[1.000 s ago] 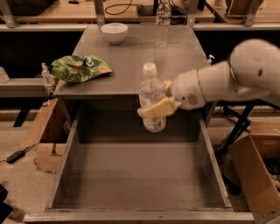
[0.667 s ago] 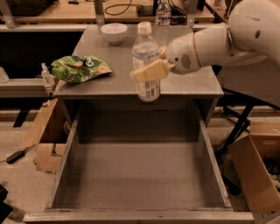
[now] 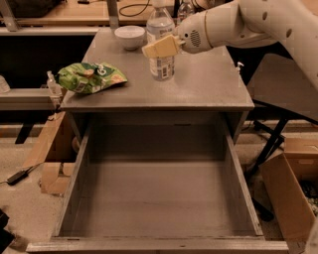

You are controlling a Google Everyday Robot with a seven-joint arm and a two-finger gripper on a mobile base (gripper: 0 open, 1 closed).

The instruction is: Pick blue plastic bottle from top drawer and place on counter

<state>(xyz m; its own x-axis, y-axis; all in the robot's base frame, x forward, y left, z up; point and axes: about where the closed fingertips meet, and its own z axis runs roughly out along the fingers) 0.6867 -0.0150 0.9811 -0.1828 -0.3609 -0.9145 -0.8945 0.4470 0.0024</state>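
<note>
The blue plastic bottle (image 3: 161,47), clear with a white cap and a pale label low down, is upright over the middle of the grey counter (image 3: 208,79); its base is above the surface. My gripper (image 3: 161,45) is shut on the bottle's middle, reaching in from the right on the white arm. The top drawer (image 3: 159,198) stands pulled fully out below the counter, and its floor is bare.
A green snack bag (image 3: 89,77) lies at the counter's left edge. A white bowl (image 3: 130,36) sits at the back left. A slimmer clear bottle (image 3: 185,9) stands behind my arm. Cardboard boxes stand on the floor at left (image 3: 49,154) and right (image 3: 290,193).
My gripper has carried the bottle up out of the drawer area and farther back over the counter.
</note>
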